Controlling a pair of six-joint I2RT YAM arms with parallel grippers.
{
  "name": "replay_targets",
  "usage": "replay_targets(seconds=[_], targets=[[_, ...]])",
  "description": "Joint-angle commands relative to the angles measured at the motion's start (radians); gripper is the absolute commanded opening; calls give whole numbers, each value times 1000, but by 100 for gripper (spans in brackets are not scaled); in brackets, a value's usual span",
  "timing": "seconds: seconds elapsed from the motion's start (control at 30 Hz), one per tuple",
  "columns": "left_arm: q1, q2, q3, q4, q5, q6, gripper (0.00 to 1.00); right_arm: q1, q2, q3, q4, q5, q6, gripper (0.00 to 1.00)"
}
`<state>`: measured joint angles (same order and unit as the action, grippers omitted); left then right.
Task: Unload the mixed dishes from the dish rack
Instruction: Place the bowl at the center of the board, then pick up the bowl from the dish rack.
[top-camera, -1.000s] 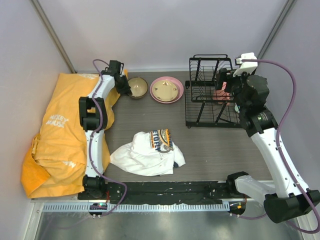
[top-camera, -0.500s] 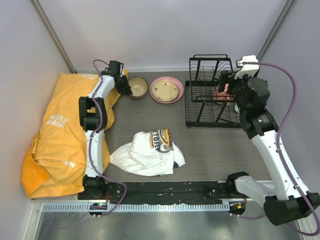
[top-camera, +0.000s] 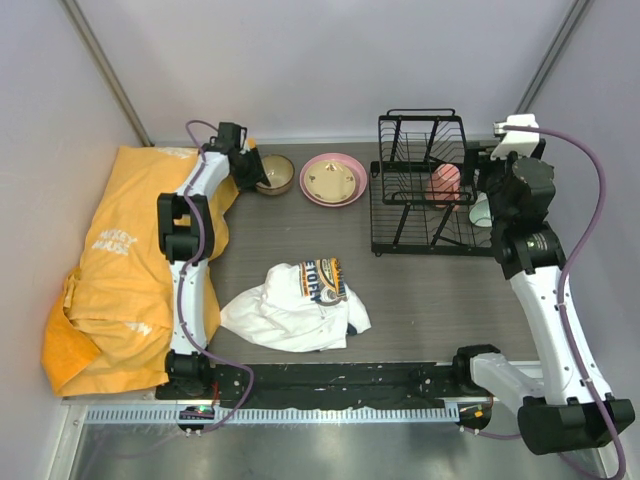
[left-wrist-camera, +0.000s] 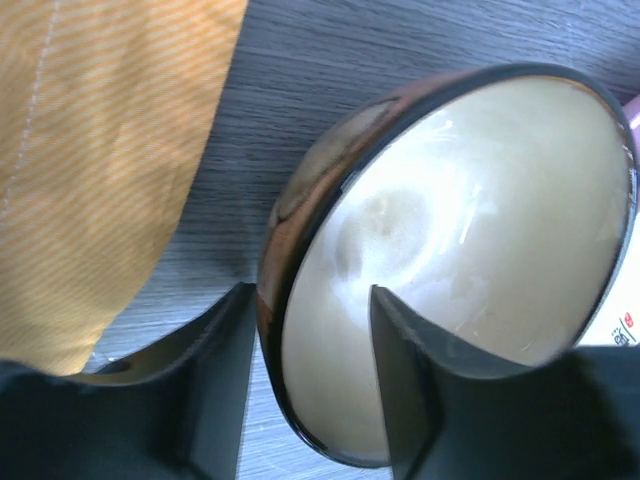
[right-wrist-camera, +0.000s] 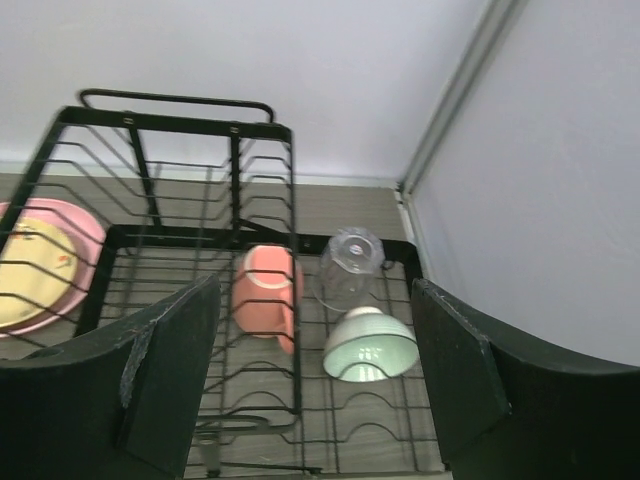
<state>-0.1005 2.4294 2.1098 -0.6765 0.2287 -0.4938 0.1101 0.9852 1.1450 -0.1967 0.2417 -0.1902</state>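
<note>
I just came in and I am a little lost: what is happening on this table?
Two robot arms are unloading a dish rack. The left fingers straddle the rim of the tan bowl, which sits on the table beside the pink plate. The right fingers stand open over the rack, where the pink mug, clear glass and mint-green bowl remain.

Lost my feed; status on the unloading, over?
Left gripper straddling tan bowl rim, bowl on table. Right gripper open above dish rack. Pink mug, glass, mint-green bowl remain racked.
</note>
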Motion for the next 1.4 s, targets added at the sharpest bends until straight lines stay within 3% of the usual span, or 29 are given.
replay_targets(seconds=[0.0, 0.33, 0.43, 0.63, 0.9, 1.37], targets=[[4, -99, -5, 41, 18, 3, 55, -91, -36, -7, 2, -18, -35, 81], [-2, -213, -66, 58, 12, 26, 73, -373, -99, -96, -7, -180, -98, 81], [-2, -266, -85, 64, 17, 40, 82, -465, -71, -114, -7, -263, -107, 81], [-19, -375, -120, 69, -5, 122, 88, -596, 29, -145, 23, -407, -153, 79], [-45, -481, -177, 100, -52, 273, 94, -615, 115, -287, 191, -484, -279, 75], [-108, -647, -382, 207, -97, 471, 99, -616, 306, -396, 473, -679, -430, 72]])
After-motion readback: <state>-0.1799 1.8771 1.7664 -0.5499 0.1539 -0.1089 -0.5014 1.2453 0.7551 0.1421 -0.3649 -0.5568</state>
